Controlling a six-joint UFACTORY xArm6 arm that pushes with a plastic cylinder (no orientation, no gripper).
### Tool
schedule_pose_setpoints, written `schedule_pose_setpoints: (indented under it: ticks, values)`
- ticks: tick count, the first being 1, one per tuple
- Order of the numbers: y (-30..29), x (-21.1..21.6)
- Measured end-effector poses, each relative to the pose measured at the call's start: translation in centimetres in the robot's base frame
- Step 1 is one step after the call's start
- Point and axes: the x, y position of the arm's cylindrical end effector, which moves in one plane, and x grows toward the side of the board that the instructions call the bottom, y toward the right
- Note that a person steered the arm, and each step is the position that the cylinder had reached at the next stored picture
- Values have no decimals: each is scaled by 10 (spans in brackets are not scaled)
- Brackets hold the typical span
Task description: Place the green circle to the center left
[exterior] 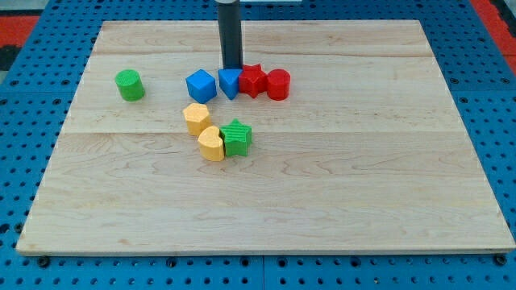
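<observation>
The green circle (129,84) is a short green cylinder at the view's upper left of the wooden board (339,193). My tip (231,68) stands at the view's top centre, just behind the blue triangular block (230,82), well to the right of the green circle and apart from it. The rod rises dark and straight out of the view's top.
A blue cube (201,85) sits left of the blue triangular block. A red star-like block (252,80) and a red cylinder (278,84) sit to its right. Two yellow blocks (196,118) (211,144) and a green star-like block (236,138) cluster below.
</observation>
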Motion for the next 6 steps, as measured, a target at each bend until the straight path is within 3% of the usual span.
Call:
schedule_pose_setpoints:
  ticks: [3, 4, 6]
  values:
    - [9, 7]
    - [-12, 3]
    - [-135, -5]
